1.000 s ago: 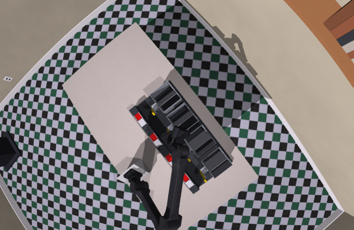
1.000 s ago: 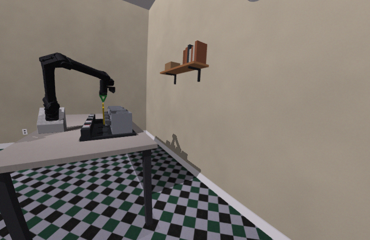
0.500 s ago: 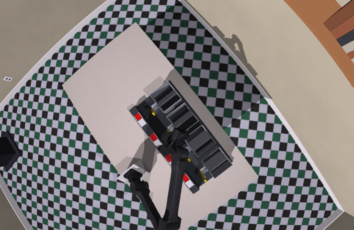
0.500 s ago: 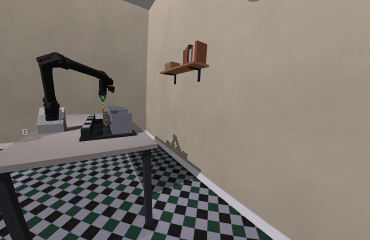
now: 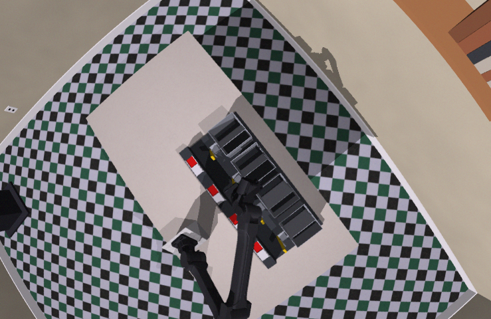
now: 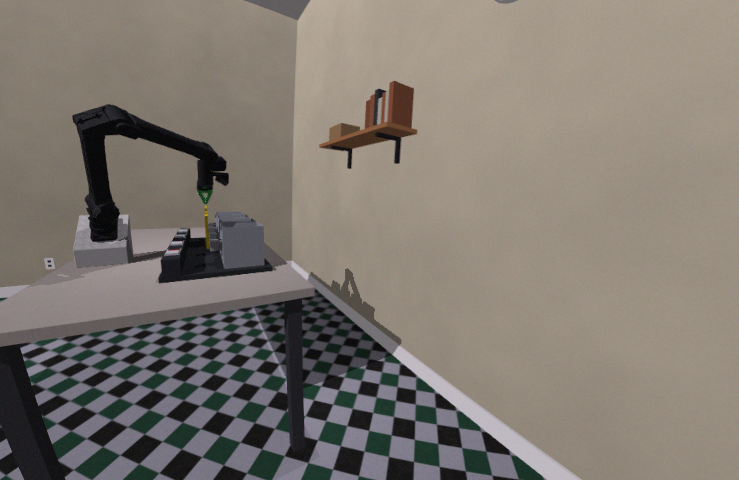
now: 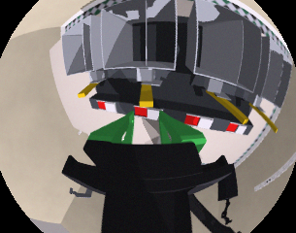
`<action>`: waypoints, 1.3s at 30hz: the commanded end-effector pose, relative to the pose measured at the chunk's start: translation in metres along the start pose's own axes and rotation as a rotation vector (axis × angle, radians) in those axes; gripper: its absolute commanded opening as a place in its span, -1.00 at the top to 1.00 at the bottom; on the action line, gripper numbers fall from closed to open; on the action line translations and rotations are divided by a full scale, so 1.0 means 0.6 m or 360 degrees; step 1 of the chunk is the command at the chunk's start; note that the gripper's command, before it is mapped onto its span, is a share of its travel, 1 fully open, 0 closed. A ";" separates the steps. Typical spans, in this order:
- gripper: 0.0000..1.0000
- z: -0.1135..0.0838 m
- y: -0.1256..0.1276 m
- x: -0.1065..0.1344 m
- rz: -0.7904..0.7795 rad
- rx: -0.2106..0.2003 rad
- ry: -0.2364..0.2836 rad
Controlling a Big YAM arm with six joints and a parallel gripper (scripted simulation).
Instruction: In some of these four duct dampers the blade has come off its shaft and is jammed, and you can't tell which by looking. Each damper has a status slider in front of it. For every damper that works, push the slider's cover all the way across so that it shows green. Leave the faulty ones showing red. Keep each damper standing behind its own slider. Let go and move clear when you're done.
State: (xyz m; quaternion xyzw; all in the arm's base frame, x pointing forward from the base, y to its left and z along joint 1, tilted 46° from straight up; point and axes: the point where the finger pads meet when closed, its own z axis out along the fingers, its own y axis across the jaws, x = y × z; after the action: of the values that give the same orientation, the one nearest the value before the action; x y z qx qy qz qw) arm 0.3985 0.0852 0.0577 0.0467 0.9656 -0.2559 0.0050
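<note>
Four grey duct dampers (image 5: 253, 163) (image 6: 242, 243) (image 7: 120, 41) stand in a row, each behind its own slider. All four sliders show red: the far-left one (image 5: 192, 161) (image 7: 101, 105), the second (image 5: 212, 190) (image 7: 141, 112), the third (image 5: 234, 218) (image 7: 191, 119) and the far-right one (image 5: 257, 246) (image 7: 232, 127). Each damper has a yellow lever. My gripper (image 6: 205, 202) (image 7: 147, 115) is partly open and empty, with its green fingertips just above the top of the second lever (image 7: 147, 94). The arm hides the fingertips in the top view. The blades' connections to their shafts cannot be seen.
The dampers and sliders share a black base (image 5: 215, 171) (image 6: 200, 271) on the pale table (image 5: 151, 94) (image 6: 98, 300). The other levers (image 7: 87, 90) (image 7: 229, 108) (image 7: 264, 117) stick up beside the gripper. A wall shelf (image 6: 370, 134) with books is beyond the table.
</note>
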 end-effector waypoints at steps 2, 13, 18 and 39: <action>0.28 0.018 0.000 -0.005 -0.0002 -0.0003 0.0008; 0.28 0.042 -0.002 -0.005 0.0001 0.0002 0.0008; 0.28 0.059 -0.002 -0.005 0.0000 0.0001 0.0008; 0.28 0.111 -0.002 -0.004 0.0001 0.0002 0.0009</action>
State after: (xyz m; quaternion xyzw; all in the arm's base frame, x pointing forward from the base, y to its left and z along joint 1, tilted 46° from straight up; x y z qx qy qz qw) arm 0.3958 0.0554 0.0059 0.0496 0.9655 -0.2558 0.0014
